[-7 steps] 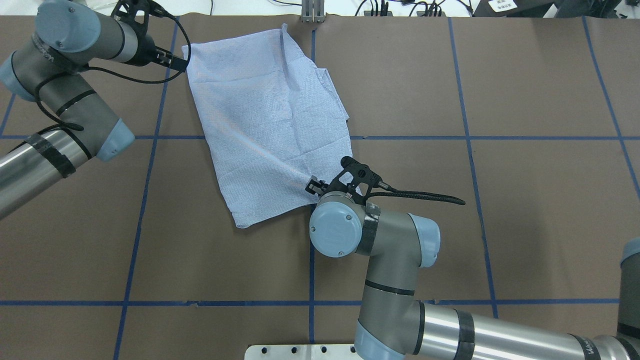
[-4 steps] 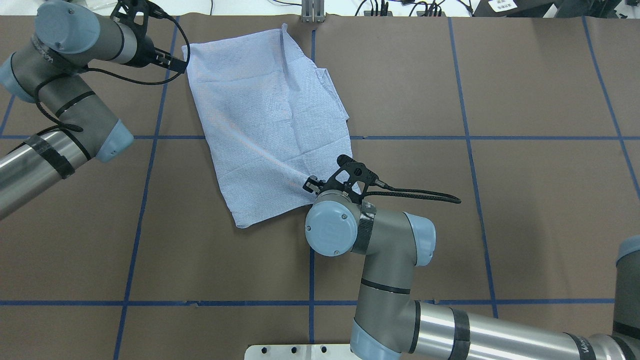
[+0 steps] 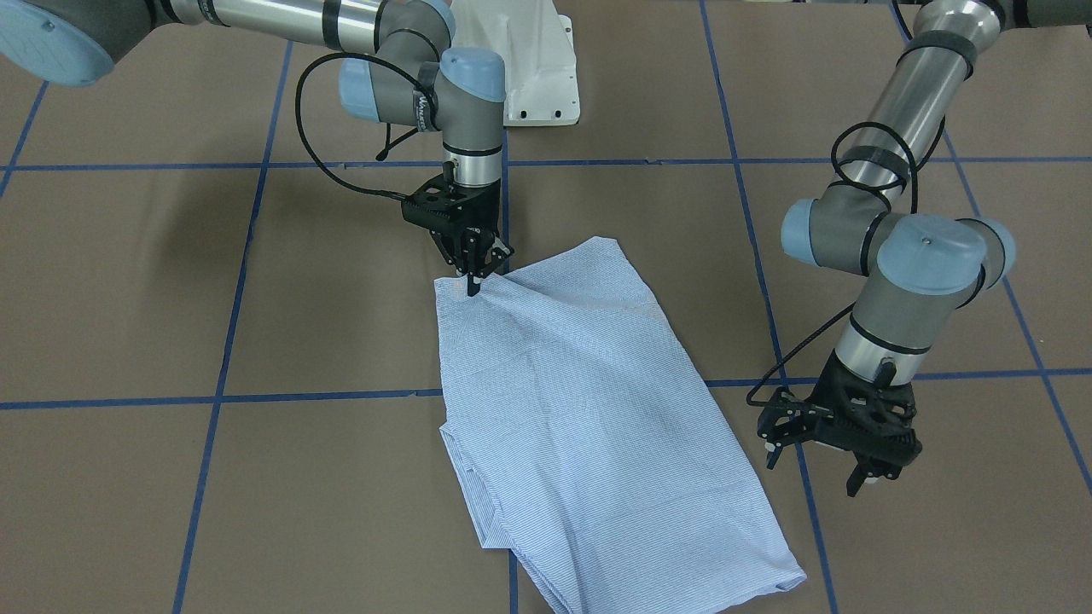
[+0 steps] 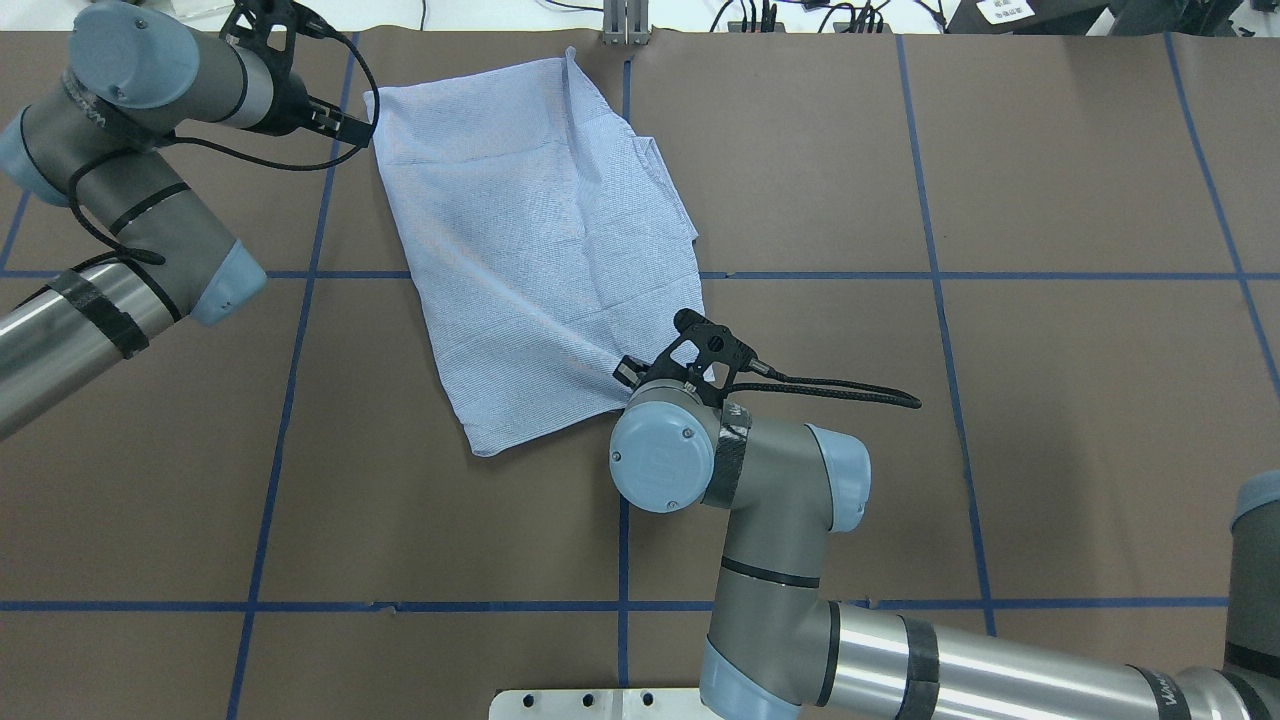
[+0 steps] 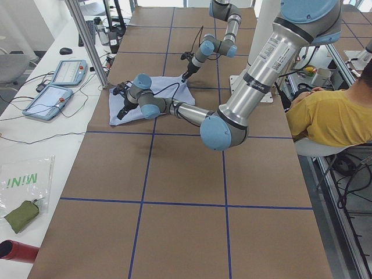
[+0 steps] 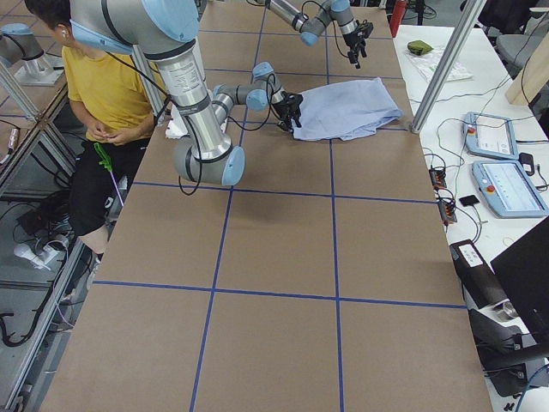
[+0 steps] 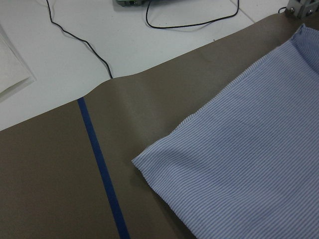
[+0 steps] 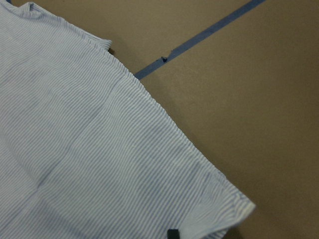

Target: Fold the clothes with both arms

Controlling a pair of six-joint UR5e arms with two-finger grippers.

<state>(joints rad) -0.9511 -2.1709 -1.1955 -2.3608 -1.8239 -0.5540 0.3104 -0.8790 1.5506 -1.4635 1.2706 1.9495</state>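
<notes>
Table [image 3: 128,298], left edge of the front-facing view: covered in brown paper, crossed by blue tape lines [image 3: 222,396]. Right arm [image 3: 465,94], upper left: silver-grey with light blue caps, wrist turned straight down. White pedestal base [image 3: 537,77], top centre, behind that arm. Right gripper [image 3: 473,283], black, pointing down: fingers together, pinched on the upper-left corner of the shirt [image 3: 580,401], with the cloth drawn up in a small ridge at that spot. Shirt, centre to lower right of frame: light blue with fine white stripes, folded into a rough oblong, lying flat on the paper, a lower layer's edge showing along its lower-left side. Left arm [image 3: 909,256], right of frame: elbow bent, wrist downward. Left gripper [image 3: 879,473], just beside the shirt's right edge and clear of the cloth: fingers apart, empty.
</notes>
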